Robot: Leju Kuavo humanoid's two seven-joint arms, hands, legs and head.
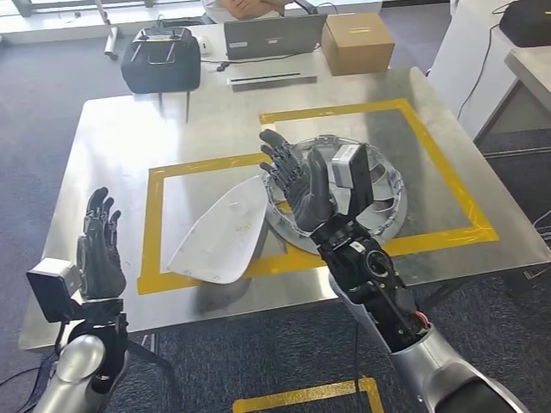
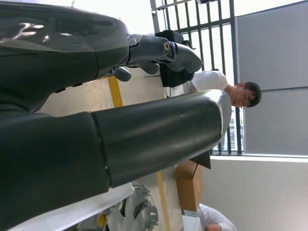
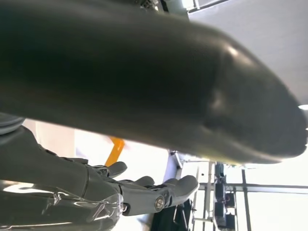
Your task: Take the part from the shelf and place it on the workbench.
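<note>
Both hands are seen raised and holding nothing, fingers spread apart. In the head view, the right hand point(image 1: 300, 182) is held upright over the middle of the bench point(image 1: 117, 146), its palm turned toward the left and its fingers point(image 1: 276, 155) fanned upward. A small grey camera box is mounted just behind its wrist. The left hand point(image 1: 99, 245) is raised at the bench's near left corner, outside the taped area, fingers apart and pointing up, with nothing between them. In the left wrist view the left hand point(image 2: 109, 120) is shown close up, with a thick grey thumb and darker fingers extended.

A metal bench top is marked with a rectangle of yellow tape point(image 1: 153, 225). Inside the rectangle, two parts are lying on the surface. A white curved panel point(image 1: 220, 232), shaped like a shell, is resting toward the near left of the taped area, its near edge over the tape line. A round silver finned part point(image 1: 383, 185), like a wheel cover, is lying just to the right of the panel, partly hidden behind the right hand. Whether the two parts touch cannot be told.

Along the far edge of the bench, a black controller case point(image 1: 160, 60) is placed at the left, a laptop point(image 1: 273, 36) in the middle and a cardboard box point(image 1: 356, 41) at the right. A person point(image 2: 232, 91) in a white top is seen beyond the bench in the left wrist view.
</note>
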